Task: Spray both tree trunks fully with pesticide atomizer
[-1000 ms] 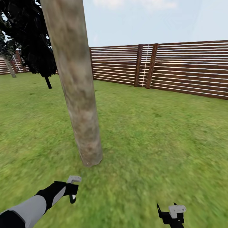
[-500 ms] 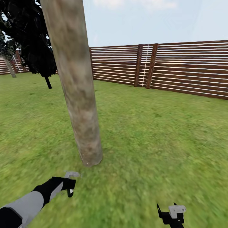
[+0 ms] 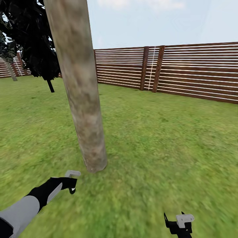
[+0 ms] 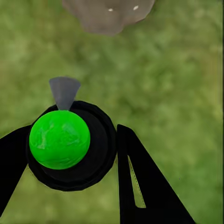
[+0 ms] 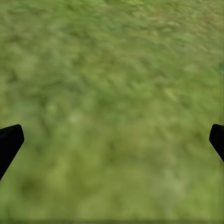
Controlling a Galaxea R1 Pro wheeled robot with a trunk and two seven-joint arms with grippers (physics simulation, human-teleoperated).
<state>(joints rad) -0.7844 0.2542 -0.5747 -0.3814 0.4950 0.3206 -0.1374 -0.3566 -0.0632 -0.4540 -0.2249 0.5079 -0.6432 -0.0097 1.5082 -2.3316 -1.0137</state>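
Left wrist view: black two-fingered left end effector [image 4: 70, 154] is pinching the pesticide atomizer, a black round-bodied bottle with a bright green domed cap [image 4: 59, 139], between its fingers. The grey cone-shaped nozzle [image 4: 64, 91] is projecting toward the base of the thick mottled beige-grey tree trunk [image 4: 108, 14], presumably so that the spray is landing low on the bark.

Right wrist view: black right end effector [image 5: 112, 144] is hanging spread wide, fingertips at the two edges of the frame, over blurred green grass floor [image 5: 112, 93]; it is carrying nothing, apparently kept clear of the spraying.

Head view: left end effector [image 3: 71, 181] is reaching forward near the trunk's foot [image 3: 94, 158], well apart from the right end effector [image 3: 180, 223], which is idling low.

Further off: dark near-black conifer [image 3: 33, 39] is standing behind the trunk; brown horizontal-slat wooden fence [image 3: 185, 71] is closing the garden. Spray coverage on the trunk cannot be told.
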